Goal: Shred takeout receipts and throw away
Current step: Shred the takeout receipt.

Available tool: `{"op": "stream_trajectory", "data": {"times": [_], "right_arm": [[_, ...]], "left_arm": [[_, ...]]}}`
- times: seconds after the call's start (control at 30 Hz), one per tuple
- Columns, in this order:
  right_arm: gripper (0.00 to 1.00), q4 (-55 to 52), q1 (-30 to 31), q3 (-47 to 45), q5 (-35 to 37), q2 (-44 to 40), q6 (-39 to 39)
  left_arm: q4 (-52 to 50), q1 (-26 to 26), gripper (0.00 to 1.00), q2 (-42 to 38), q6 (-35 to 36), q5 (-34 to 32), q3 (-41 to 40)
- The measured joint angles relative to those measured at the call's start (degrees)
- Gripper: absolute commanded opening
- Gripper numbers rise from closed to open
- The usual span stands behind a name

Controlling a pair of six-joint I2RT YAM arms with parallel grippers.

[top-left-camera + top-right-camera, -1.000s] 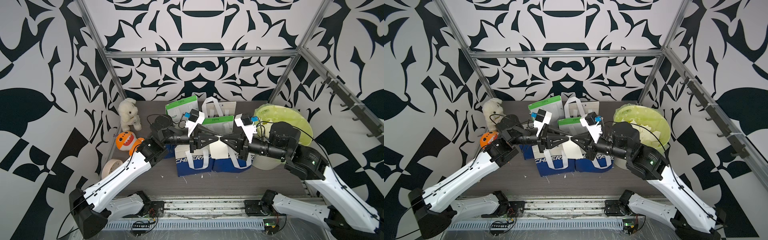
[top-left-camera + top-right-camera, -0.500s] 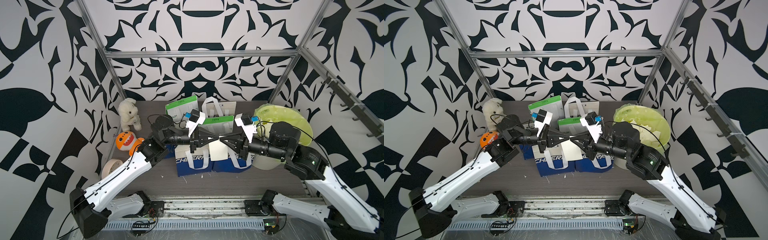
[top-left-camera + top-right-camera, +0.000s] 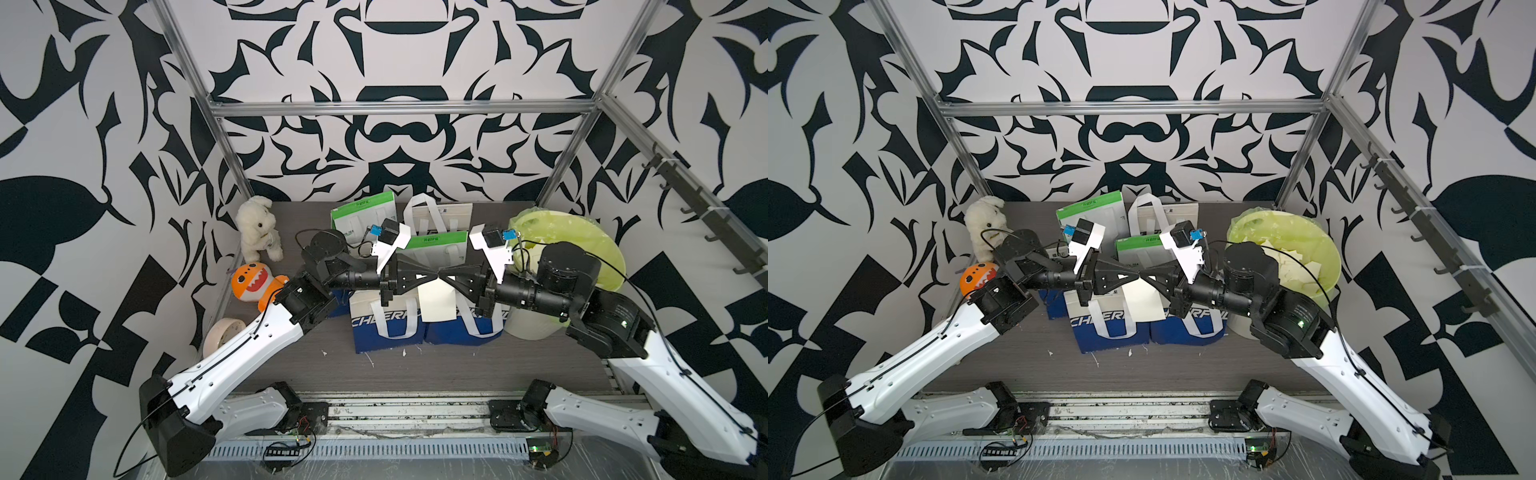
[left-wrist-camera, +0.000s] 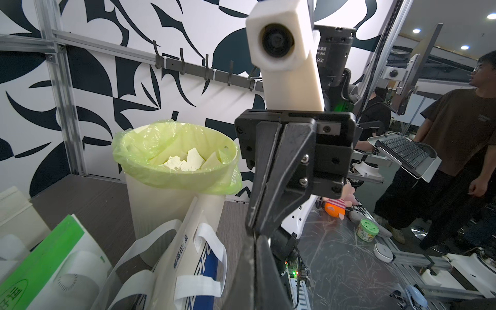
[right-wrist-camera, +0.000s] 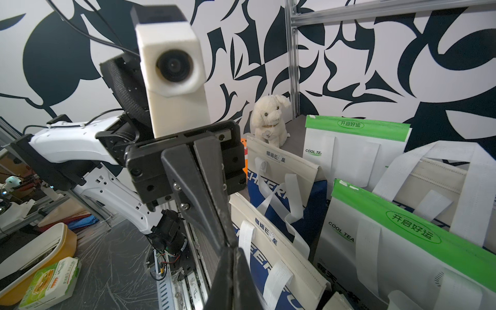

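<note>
Receipt (image 3: 435,301): one whole cream slip hanging in the air over the table centre, in front of the bags. Its top edge is at the point where the two gripper tips meet.

Left gripper (image 3: 434,276) comes in from 9 o'clock with its jaws fully closed, pinching the top edge. Right gripper (image 3: 445,276) comes in from 3 o'clock, jaws also fully closed on the same edge. The tips are nose to nose, almost touching. With two pinches that close together, pulling apart or twisting should start a tear right between them. Likely step: about to rip. The slip looks untorn in both top views. The wrist views show closed fingers but not the paper itself.

Bin (image 3: 590,226) is at 3 o'clock of the receipt, just beside the right arm, so drops are short. Torn pieces (image 3: 1293,266) already lie in its liner.

Blue bags (image 3: 386,332) are at 6 o'clock under the slip and green bags (image 3: 440,243) at 12. A few scraps (image 3: 370,359) lie on the table at 6.

Plush dog (image 3: 257,228) is at 10 and the orange toy (image 3: 249,282) at 9, both well clear.
</note>
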Motion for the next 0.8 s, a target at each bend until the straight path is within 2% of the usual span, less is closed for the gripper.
{"op": "stream_trajectory", "data": {"times": [0.17,0.37,0.47,0.63,0.8], "right_arm": [[0.00,-1.1,0.1,0.9,4.5,2.1,4.2],[0.00,-4.9,0.3,2.9,10.5,5.7,11.2],[0.00,-5.9,-2.9,2.9,12.8,7.3,14.2],[0.00,-6.9,-10.0,0.6,11.5,10.1,18.4],[0.00,-7.6,-12.5,-1.1,10.7,9.6,20.0]], "left_arm": [[0.8,-0.7,0.00,-0.2,1.4,-3.8,-1.0],[6.5,-1.6,0.00,-1.5,3.6,-11.1,-6.7],[9.5,-3.4,0.00,-3.4,4.3,-10.8,-8.6],[14.1,-4.1,0.00,-7.5,5.1,-10.8,-9.3],[16.8,-4.1,0.00,-9.7,5.3,-11.9,-10.4]]}}
